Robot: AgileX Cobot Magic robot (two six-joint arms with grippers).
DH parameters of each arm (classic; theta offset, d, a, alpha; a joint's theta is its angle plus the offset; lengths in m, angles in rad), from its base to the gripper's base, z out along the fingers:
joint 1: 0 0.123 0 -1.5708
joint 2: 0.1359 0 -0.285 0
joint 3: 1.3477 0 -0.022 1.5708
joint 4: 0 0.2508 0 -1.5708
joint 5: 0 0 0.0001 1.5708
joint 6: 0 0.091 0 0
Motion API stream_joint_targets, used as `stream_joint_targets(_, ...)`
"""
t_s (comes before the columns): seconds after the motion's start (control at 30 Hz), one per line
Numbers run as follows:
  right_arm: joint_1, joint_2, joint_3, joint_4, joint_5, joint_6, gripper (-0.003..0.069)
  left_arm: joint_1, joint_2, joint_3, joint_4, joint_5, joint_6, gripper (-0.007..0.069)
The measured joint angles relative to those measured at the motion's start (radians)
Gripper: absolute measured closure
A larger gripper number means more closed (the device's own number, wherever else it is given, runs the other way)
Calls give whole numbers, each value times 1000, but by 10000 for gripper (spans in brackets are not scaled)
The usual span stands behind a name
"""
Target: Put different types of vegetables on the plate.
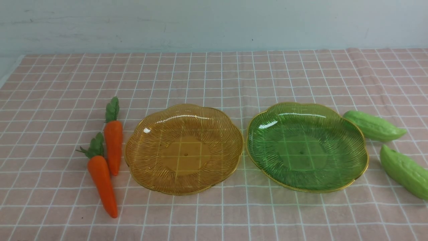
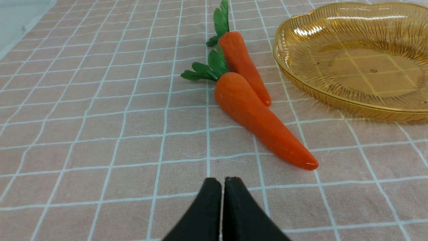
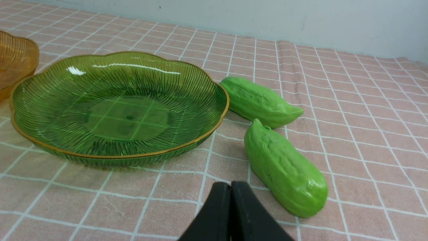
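Two orange carrots with green tops lie side by side left of the amber plate [image 1: 184, 149]: the far carrot [image 1: 113, 142] and the near carrot [image 1: 103, 182]. Two light-green gourds lie right of the green plate [image 1: 306, 147]: the far gourd [image 1: 372, 126] and the near gourd [image 1: 404, 170]. Both plates hold nothing. In the left wrist view my left gripper [image 2: 222, 182] is shut and empty, short of the near carrot [image 2: 260, 120] and far carrot [image 2: 244, 67]. In the right wrist view my right gripper [image 3: 230, 185] is shut and empty, beside the near gourd [image 3: 284, 167]; the far gourd [image 3: 259, 102] lies beyond. Neither gripper shows in the front view.
A pink checked cloth [image 1: 214, 73] covers the table up to a pale wall [image 1: 214, 23] at the back. The cloth's left edge [image 1: 10, 72] shows at the far left. The amber plate [image 2: 354, 57] and the green plate [image 3: 117, 103] stand close together.
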Motion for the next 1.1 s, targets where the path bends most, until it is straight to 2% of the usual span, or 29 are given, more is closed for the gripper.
stream_joint_targets(0.07,0,0,0,1,0,0,676,0,0,0,-13,0,-9,627)
stream_joint_targets(0.13,0,0,0,60,-1,34,676,0,0,0,-117,-2,-69,627)
stream_joint_targets(0.27,0,0,0,405,-29,218,676,0,0,0,-490,6,-272,627)
stream_joint_targets(0.37,0,0,0,709,-45,335,676,0,0,0,-742,9,-356,627)
stream_joint_targets(0.43,0,0,0,796,-55,352,676,0,0,0,-868,9,-365,627)
stream_joint_targets(0.5,0,0,0,842,-62,358,676,0,0,0,-914,7,-363,627)
stream_joint_targets(0.6,0,0,0,855,-69,324,676,0,0,0,-957,-8,-350,627)
stream_joint_targets(0.73,0,0,-85,851,-62,182,676,0,3,-79,-964,12,-182,627)
stream_joint_targets(0.83,0,31,-241,804,-26,64,676,0,108,-229,-902,104,-71,627)
stream_joint_targets(0.97,0,220,-444,592,207,28,673,0,391,-365,-699,373,-40,627)
stream_joint_targets(1.03,0,407,-563,392,446,81,673,0,528,-412,-621,454,-35,627)
stream_joint_targets(1.1,0,535,-617,260,553,142,671,0,631,-439,-588,484,-27,627)
